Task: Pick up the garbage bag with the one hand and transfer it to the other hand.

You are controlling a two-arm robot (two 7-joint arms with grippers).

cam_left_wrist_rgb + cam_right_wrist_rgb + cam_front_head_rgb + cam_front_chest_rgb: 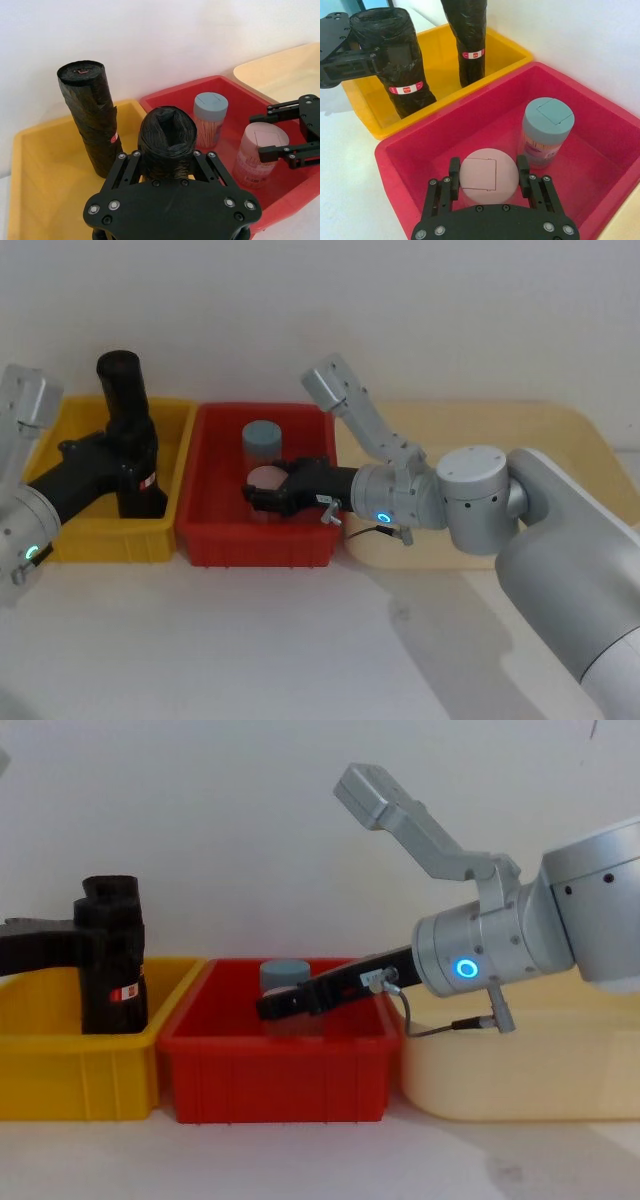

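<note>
The garbage bag (140,475), a thick black roll with a red-and-white label, stands slightly tilted in the yellow bin (110,535). My left gripper (128,452), on the green-ringed arm, is shut around its upper part; the left wrist view shows the roll's end (166,137) between the fingers (125,167). The right wrist view shows the same roll (395,60). My right gripper (262,498), on the blue-ringed arm, is shut around a pink-lidded jar in the red bin (205,545).
A second, slimmer black roll (120,380) stands behind the held one in the yellow bin. A grey-lidded jar (264,437) stands at the back of the red bin. A cream tray (560,440) lies to the right under the right arm.
</note>
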